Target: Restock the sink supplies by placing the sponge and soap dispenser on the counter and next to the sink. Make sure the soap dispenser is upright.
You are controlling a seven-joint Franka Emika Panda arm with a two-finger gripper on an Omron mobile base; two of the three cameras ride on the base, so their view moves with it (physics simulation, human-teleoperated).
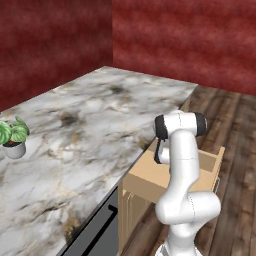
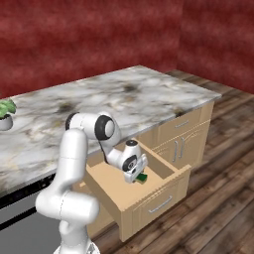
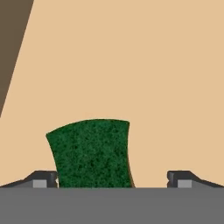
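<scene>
While right base view shows open drawer (image 2: 130, 191), hand view shows sponge (image 3: 91, 153) between wide jaws.

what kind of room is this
Most likely a rendered kitchen: a veined white-grey marble counter over light wooden cabinets, an open wooden drawer holding a flat green sponge, and a small potted plant.

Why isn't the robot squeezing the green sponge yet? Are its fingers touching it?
Its jaws are still open. In the hand view the sponge lies between the wide-open fingers; one tip sits right at its edge, the other stands clear.
</scene>
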